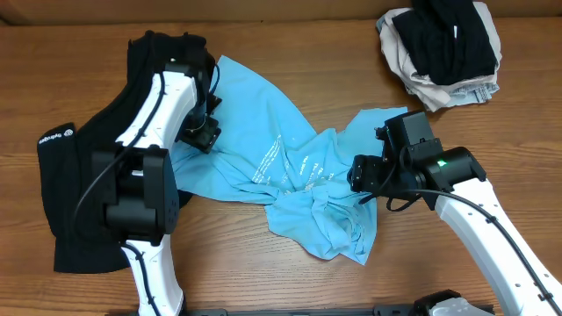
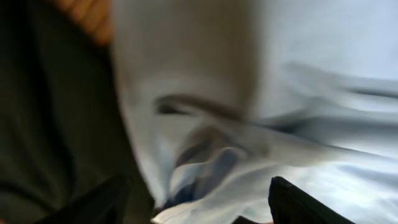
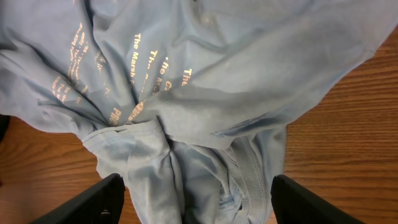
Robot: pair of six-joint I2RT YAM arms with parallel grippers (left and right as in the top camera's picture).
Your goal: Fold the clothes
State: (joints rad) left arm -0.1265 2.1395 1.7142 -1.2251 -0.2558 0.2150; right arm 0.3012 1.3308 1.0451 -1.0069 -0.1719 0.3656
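A light blue T-shirt (image 1: 290, 171) with pale printed lettering lies crumpled across the middle of the table. My left gripper (image 1: 200, 132) is at the shirt's left edge, beside a black garment (image 1: 83, 167); its wrist view shows both fingers apart with blue cloth (image 2: 249, 124) between and under them. My right gripper (image 1: 362, 183) is open over the bunched right part of the shirt (image 3: 205, 112), fingers spread wide to either side of the ribbed collar (image 3: 249, 177), not closed on it.
A pile of black and beige clothes (image 1: 443, 48) sits at the back right. The black garment spreads over the left of the wooden table (image 1: 290, 281). Bare wood shows at the front and right (image 3: 348, 143).
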